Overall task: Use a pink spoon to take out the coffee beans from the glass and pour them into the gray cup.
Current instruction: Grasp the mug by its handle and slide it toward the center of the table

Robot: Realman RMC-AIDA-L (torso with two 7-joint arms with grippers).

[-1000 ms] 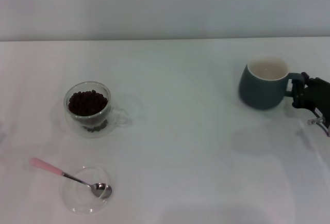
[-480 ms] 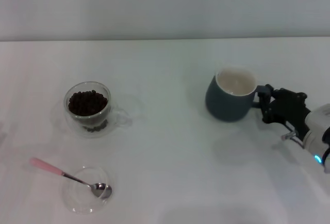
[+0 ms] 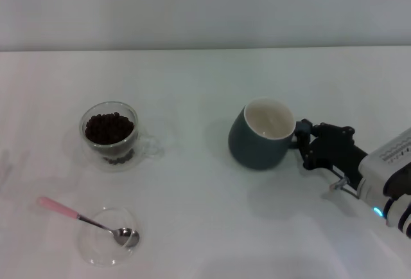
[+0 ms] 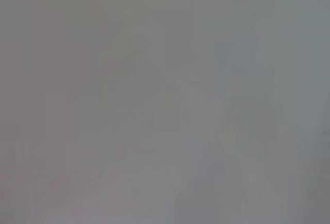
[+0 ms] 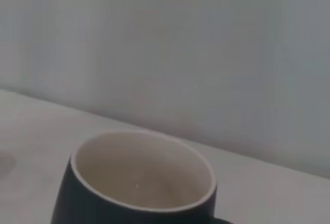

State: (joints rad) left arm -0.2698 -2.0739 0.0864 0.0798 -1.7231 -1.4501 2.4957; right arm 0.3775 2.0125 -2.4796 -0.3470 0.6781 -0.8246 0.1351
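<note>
The pink spoon [image 3: 85, 220] lies at the near left of the white desk [image 3: 205, 227], well apart from the right gripper [image 3: 303, 145] and on the far side of the workspace from it. Its metal bowl rests inside a flat clear dish [image 3: 106, 235]; its pink handle projects over the dish rim toward the left edge of the desk.

The glass [image 3: 110, 135] stands upright behind the dish, also well to the left of the jaws, with its clear side handle pointing toward the right gripper. The coffee beans [image 3: 109, 128] fill it in a dark heap almost to the rim. A few beans show lower down through the glass wall.

The gray cup [image 3: 259, 135] sits right of centre, directly beside the jaws, between them and the glass. It is tilted, with its cream-white interior facing up and toward the camera. In the right wrist view the gray cup [image 5: 139, 182] fills the lower part of the picture, mouth open and interior bare.

The right gripper reaches in from the right edge of the head view. Its black jaws are closed on the loop handle of the gray cup, on the side facing away from the glass. Whether the cup base touches the desk cannot be told.

The left gripper does not appear in the head view, and the left wrist view shows only a blank grey field.
</note>
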